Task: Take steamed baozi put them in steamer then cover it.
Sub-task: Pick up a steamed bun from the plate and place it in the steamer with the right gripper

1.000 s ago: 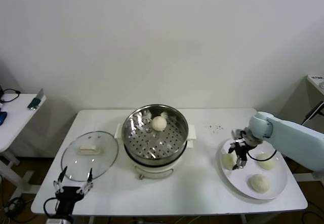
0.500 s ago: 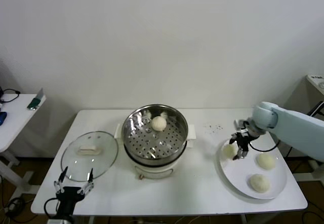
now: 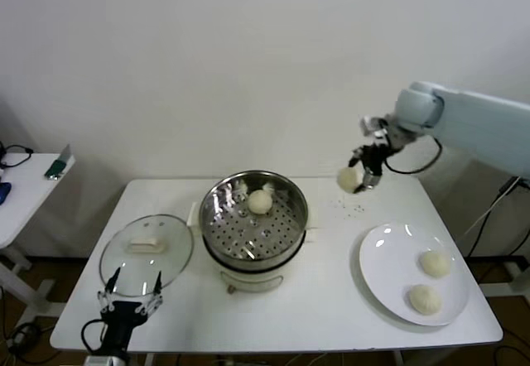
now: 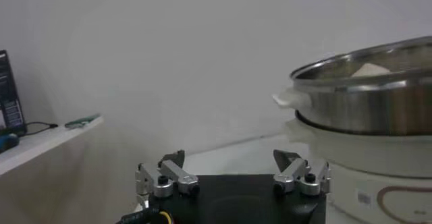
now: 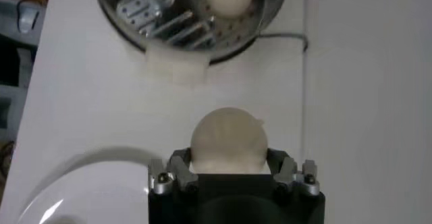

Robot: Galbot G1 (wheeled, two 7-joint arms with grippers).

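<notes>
My right gripper (image 3: 358,175) is shut on a cream-white baozi (image 3: 347,179) and holds it high above the table, right of the steamer (image 3: 254,217); the wrist view shows the bun (image 5: 228,140) between the jaws. One baozi (image 3: 261,201) lies in the steel steamer basket (image 5: 191,6). Two more baozi (image 3: 434,262) (image 3: 425,299) lie on the white plate (image 3: 389,254) at the right. The glass cover (image 3: 146,252) with its white handle lies flat on the table left of the steamer. My left gripper (image 3: 132,296) is open and empty at the front left edge.
A side table (image 3: 21,192) with small items stands at the far left. The steamer's white pot base (image 4: 358,161) shows close beside my left gripper (image 4: 230,171) in the left wrist view. A cable (image 5: 283,38) runs from the pot.
My right gripper has lifted a baozi off the plate and carried it up and left toward the steamer. The left gripper has shifted slightly.
</notes>
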